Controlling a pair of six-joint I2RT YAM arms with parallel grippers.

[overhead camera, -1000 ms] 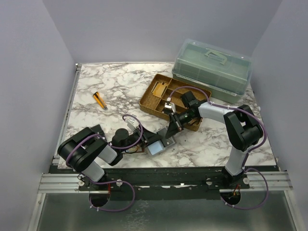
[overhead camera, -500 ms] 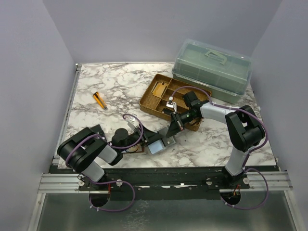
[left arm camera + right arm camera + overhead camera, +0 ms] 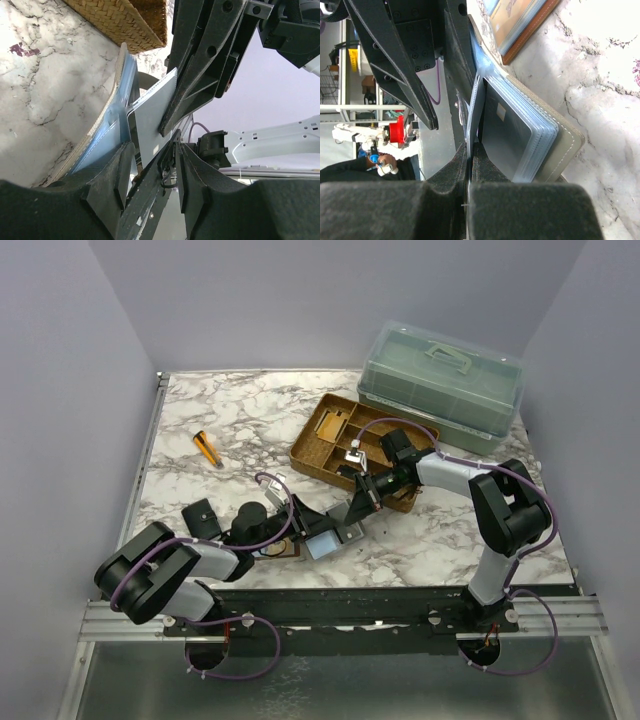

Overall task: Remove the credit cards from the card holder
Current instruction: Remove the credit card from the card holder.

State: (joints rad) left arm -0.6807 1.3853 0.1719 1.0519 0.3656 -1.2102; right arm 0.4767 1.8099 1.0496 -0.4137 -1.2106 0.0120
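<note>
A reddish-brown leather thing lies open under my left wrist; the right wrist view shows its orange and blue inner panels (image 3: 519, 19). I cannot make out any credit cards in it. Beside it the card holder, a blue-grey folder (image 3: 326, 543) of clear sleeves (image 3: 520, 132), stands half open. My right gripper (image 3: 357, 510) (image 3: 470, 148) is shut on one thin grey leaf (image 3: 150, 117) of that folder and holds it upright. My left gripper (image 3: 300, 524) (image 3: 154, 152) is open below that leaf, and its left finger (image 3: 117, 182) is against the folder's blue cover (image 3: 107, 135).
A woven tray (image 3: 360, 445) (image 3: 120, 20) sits just behind the right gripper, and a lidded green plastic box (image 3: 440, 380) stands at the back right. An orange utility knife lies at the left. A small black case (image 3: 203, 516) rests by the left arm.
The left arm's elbow has swung left and down, uncovering the small black case. The left jaws have widened. The right gripper keeps its hold and has barely moved.
</note>
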